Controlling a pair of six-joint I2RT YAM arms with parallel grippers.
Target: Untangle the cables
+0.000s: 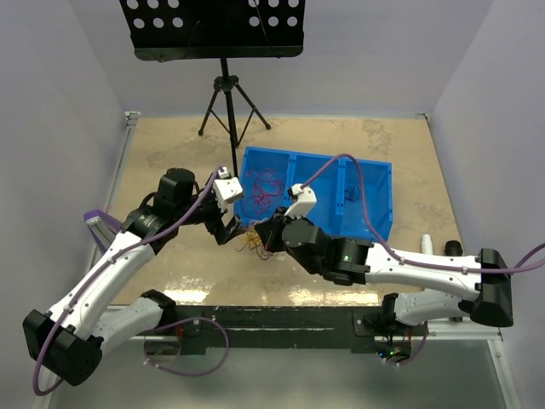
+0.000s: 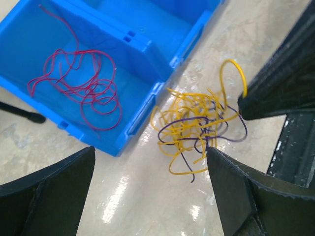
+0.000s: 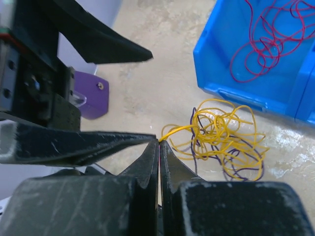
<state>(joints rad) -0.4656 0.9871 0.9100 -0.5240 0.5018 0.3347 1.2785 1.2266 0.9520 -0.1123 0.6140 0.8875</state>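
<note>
At 9 o'clock of the yellow-purple tangle (image 3: 221,140), right wrist view, the right gripper (image 3: 159,142) clamps 1 yellow strand (image 3: 177,129); the left gripper (image 2: 150,152) gapes open. Pulling unanchored may drag everything, tightening knots.

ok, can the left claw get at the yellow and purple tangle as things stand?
Probably yes. The left claw hangs open over the tangle, which hangs in the air from the right claw just outside the blue bin. Only the right claw, shut on one yellow strand, crowds one side.
</note>
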